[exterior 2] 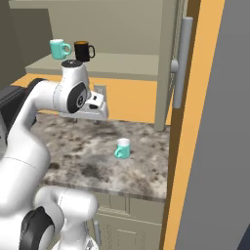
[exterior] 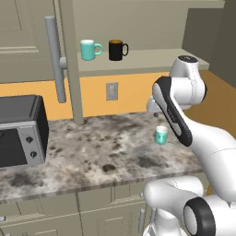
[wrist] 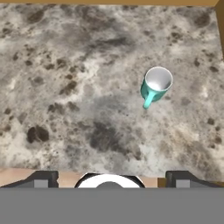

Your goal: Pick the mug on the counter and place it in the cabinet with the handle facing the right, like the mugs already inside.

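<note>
The grey-brown speckled stone bench (exterior: 92,147) lies wide and bare around the small teal ceramic mug with a white interior (wrist: 156,85), which stands upright near the bench's right end, well apart from the front edge and from the orange back wall (exterior: 129,90). To its right rises the tall beige side panel (exterior 2: 166,63) of the wall cabinet; far to the left a dark toaster oven (exterior: 20,131) sits on the bench. The mug's mouth is round and open upward, its axis vertical. Its small teal loop handle (wrist: 148,100) points toward the front edge of the bench, slightly leftward as the right base view shows it.

Above, on the plain flat shelf (exterior: 152,60) of the cabinet, a twin teal mug (exterior: 90,50) and a black mug with orange-brown interior (exterior: 117,50) stand side by side, handles to the right. The panelled door (exterior: 32,41) with its long grey bar (exterior: 56,60) is swung open.

The pincer (wrist: 109,178) hovers high over the bench, in front and left of the mug, its fingertips (wrist: 41,179) seemingly spread wide apart with nothing between them
</note>
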